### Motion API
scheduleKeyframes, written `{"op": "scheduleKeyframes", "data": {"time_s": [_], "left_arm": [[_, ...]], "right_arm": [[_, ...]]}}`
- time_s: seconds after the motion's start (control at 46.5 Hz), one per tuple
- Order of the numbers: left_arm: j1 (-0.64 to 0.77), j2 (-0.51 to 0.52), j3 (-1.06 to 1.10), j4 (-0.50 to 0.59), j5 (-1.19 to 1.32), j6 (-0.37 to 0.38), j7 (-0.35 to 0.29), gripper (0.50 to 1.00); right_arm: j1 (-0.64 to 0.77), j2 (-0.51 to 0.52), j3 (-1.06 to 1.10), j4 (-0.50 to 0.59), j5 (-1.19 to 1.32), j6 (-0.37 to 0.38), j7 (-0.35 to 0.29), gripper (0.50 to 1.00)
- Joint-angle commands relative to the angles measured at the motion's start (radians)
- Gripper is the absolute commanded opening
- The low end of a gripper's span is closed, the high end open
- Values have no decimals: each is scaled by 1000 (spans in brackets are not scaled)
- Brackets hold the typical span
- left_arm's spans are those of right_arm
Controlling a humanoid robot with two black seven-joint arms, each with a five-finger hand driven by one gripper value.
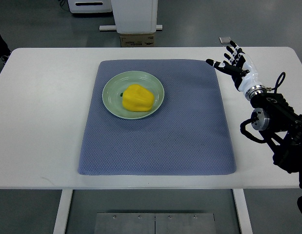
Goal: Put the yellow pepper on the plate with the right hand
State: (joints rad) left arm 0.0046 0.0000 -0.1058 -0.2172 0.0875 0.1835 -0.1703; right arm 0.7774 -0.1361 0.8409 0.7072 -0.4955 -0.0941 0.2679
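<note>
Already the glossy, lumpy yellow pepper (pixel 138 98) sits on the green plate (pixel 110 95), right robot hand (pixel 232 59) spread empty.

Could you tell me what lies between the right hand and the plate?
Top view: only bare blue mat. The open right hand holds nothing; the pepper sits on the plate.

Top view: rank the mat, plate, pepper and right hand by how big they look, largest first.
1. Mat
2. Plate
3. Right hand
4. Pepper
</note>
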Motion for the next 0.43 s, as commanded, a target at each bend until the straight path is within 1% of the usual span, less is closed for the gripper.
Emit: {"op": "scheduleKeyframes", "data": {"time_s": [0.0,0.409], "left_arm": [[0,0,0,1,0,1,0,1000],[0,0,0,1,0,1,0,1000]], "right_arm": [[-6,10,27,0,0,1,1,1000],[-33,27,37,-2,2,1,-1,1000]]}}
